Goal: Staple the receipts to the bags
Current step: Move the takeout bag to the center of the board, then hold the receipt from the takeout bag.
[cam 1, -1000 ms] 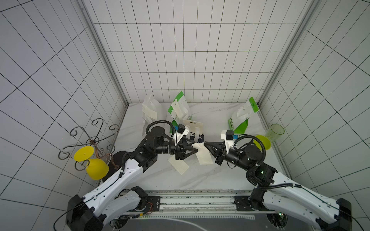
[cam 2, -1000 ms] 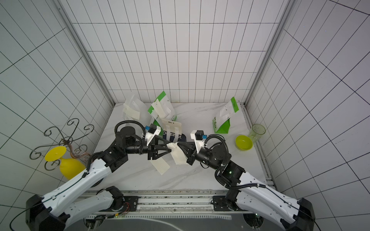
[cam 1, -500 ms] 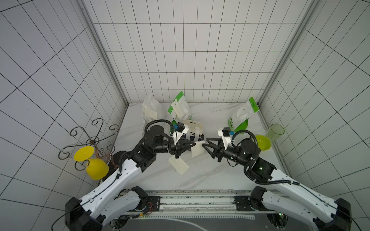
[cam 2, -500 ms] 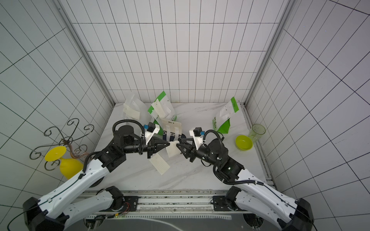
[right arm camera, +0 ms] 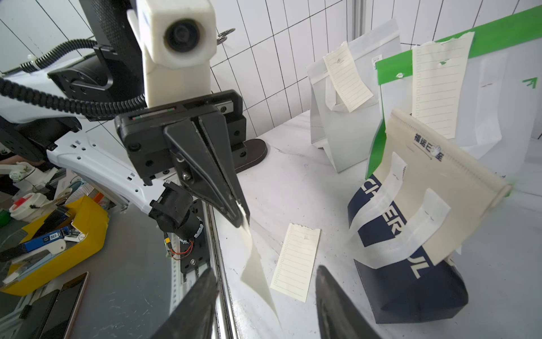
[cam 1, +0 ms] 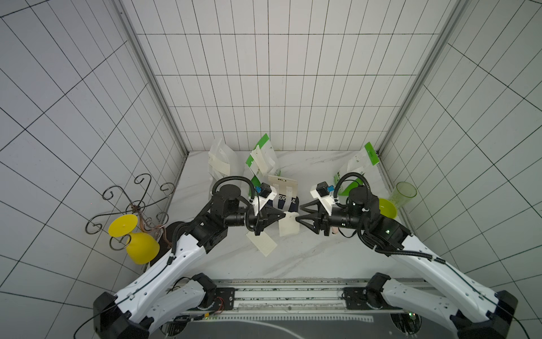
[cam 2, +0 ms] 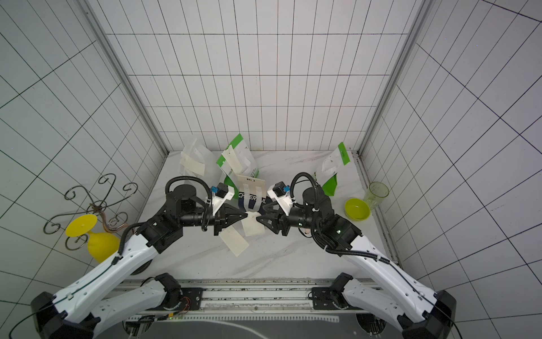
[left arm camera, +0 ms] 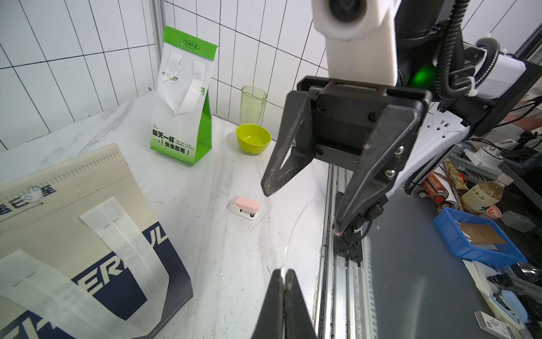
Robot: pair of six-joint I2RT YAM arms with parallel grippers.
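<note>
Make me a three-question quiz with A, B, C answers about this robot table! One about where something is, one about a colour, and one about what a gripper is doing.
1. Where is the pink stapler?
A. lying on the table
B. held in the air
C. out of sight

2. What colour is the bowl?
A. red
B. lime green
C. blue

3. What is the left gripper doing?
A. standing wide open
B. pinching a receipt
C. shut on nothing

Answers:
1 A: the left wrist view shows it resting on the marble.
2 B: it looks lime green in every view that shows it.
3 B: its fingers are closed on the receipt's top edge, and the paper hangs below.
</note>
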